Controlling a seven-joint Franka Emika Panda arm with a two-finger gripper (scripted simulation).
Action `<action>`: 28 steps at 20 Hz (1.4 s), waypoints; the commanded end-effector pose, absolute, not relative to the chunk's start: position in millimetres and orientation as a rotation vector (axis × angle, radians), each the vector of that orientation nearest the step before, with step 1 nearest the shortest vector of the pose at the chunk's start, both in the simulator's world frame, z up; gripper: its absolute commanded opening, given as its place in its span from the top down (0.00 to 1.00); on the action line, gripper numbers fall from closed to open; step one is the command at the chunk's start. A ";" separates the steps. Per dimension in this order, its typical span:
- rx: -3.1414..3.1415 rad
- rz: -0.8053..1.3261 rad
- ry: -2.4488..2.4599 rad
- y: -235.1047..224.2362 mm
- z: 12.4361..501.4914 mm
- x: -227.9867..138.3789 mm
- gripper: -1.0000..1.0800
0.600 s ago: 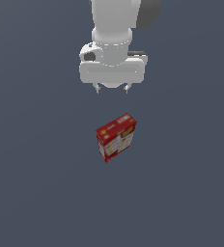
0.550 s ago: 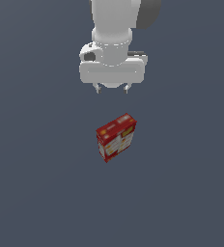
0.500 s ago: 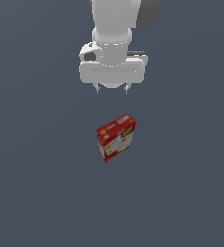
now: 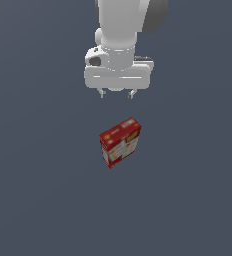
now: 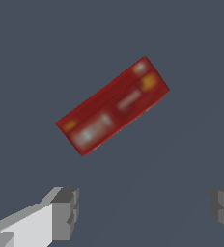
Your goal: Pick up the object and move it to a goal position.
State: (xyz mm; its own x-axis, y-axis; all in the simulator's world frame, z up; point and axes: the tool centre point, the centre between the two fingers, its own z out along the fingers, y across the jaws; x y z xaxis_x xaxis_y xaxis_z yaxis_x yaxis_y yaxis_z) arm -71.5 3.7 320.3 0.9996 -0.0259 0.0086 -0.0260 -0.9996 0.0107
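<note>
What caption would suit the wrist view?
Open gripper hangs above the red box, not touching it.

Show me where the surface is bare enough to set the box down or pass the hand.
The only thing on the dark grey surface is the small red cardboard box. Bare patches lie on the exterior view's left and right of the box, and below it in that picture. The open hand hangs apart from the box. Nowhere is crowded.
</note>
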 end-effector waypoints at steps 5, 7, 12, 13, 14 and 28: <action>3.129 0.013 -0.049 4.0 319.5 -71.2 0.04; 3.129 0.013 -0.066 4.1 318.7 -70.3 0.04; 3.128 0.013 -0.142 4.9 315.0 -66.2 0.04; 3.128 0.012 -0.163 5.1 314.0 -65.1 0.04; 3.127 0.012 -0.187 5.3 312.9 -63.8 0.04; 3.065 0.007 -0.687 10.0 287.3 -37.7 0.04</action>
State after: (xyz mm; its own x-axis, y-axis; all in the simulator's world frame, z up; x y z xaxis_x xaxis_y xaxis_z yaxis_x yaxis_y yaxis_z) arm -40.8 9.4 290.6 0.9206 -0.3904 0.0047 -0.3904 -0.9206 -0.0001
